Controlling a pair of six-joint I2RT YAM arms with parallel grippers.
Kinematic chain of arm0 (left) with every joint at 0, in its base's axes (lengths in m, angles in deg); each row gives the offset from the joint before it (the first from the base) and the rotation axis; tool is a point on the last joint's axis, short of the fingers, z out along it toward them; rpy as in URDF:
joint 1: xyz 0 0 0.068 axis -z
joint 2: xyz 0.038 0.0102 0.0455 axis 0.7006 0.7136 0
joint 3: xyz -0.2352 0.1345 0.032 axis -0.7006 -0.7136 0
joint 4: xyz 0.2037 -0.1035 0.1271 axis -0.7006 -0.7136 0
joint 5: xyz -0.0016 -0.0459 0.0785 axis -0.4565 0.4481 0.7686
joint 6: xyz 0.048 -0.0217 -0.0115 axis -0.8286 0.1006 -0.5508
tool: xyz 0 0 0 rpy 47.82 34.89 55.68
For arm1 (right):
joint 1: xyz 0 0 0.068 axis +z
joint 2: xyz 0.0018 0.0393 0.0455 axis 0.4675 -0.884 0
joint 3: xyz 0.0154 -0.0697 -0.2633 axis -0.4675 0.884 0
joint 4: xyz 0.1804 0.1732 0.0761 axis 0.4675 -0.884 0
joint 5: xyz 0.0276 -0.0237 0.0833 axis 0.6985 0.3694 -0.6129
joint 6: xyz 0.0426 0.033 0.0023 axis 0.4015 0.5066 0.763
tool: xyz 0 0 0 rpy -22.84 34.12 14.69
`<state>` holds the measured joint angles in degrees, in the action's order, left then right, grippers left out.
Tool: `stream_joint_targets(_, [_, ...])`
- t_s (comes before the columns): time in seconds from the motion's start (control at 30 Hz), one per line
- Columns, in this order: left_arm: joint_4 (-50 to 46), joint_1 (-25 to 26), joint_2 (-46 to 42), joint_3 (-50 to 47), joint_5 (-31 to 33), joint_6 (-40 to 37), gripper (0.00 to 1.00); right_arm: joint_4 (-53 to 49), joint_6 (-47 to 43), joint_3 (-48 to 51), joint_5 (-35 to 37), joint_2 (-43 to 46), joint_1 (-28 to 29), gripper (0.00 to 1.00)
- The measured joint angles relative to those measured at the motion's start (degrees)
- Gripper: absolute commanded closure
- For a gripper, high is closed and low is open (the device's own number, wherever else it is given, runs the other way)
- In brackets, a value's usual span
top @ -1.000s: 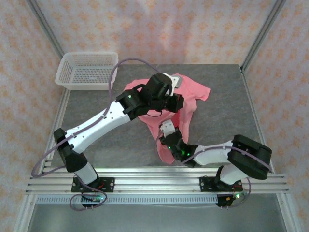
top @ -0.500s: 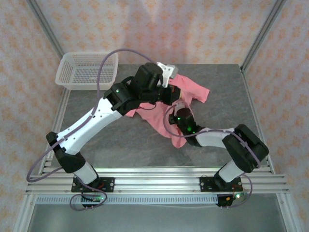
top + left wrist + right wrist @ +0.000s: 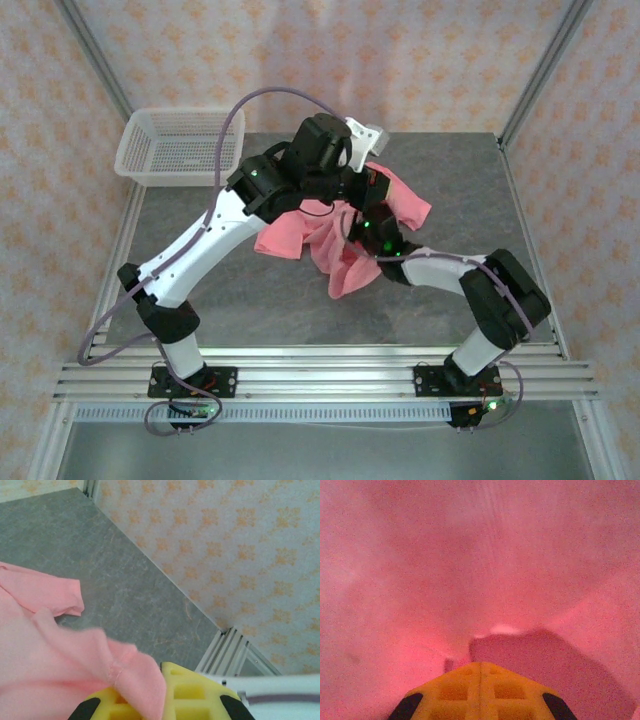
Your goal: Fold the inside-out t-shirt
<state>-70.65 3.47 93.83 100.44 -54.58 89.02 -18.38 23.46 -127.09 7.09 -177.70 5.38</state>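
The inside-out t-shirt (image 3: pixel 287 238) lies bunched on the middle of the table (image 3: pixel 455 185), a little toward the far edge. Part of it is lifted between the two arms, one tail hangs toward the near edge, and a sleeve spreads to the right. In the left wrist view its salmon cloth (image 3: pixel 47 660) drapes over the yellow fingers. In the right wrist view the cloth (image 3: pixel 480 555) hangs close in front of the lens.

The left gripper (image 3: pixel 159 682) is closed narrow on a fold of the shirt, whose stitched hem runs down between its fingers. The right gripper (image 3: pixel 480 672) has its fingers pressed together, and the cloth gathers right at their tips.

The table top is a mottled grey, stone-like sheet, bare around the shirt, with faint scuffs near its far right edge. A white mesh basket (image 3: pixel 180 145) sits at the far left corner. Aluminium rails (image 3: pixel 330 375) run along the near edge, and slanting metal posts (image 3: pixel 545 65) rise from the far corners. The walls (image 3: pixel 330 50) are pale, patterned with small orange motifs.
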Motion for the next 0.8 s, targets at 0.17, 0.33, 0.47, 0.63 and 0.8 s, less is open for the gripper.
stream_joint_targets(0.17, [0.1, 0.0, 0.0, 3.2, -2.6, 0.1, 1.0, -2.0, 3.3, -8.7, -8.7, -6.8, -4.3, 1.0])
stream_joint_targets(0.33, [2.7, 0.0, -0.7, 5.6, -4.1, 0.0, 1.0, -6.1, 7.7, -10.3, -19.6, -13.5, -3.6, 1.0])
stream_joint_targets(0.47, [2.9, 0.0, -1.4, 5.6, -4.3, -1.0, 1.0, -17.7, 9.0, -14.9, -20.0, -13.4, -3.4, 1.0])
stream_joint_targets(0.63, [4.0, 1.0, -1.5, 5.0, -5.8, -3.3, 1.0, -27.6, 10.1, -27.0, -16.3, -13.2, -3.7, 1.0])
stream_joint_targets(0.8, [4.0, 5.3, 1.0, 11.9, -6.6, -7.4, 1.0, -31.2, 10.1, -33.3, -15.3, -17.4, -4.2, 1.0])
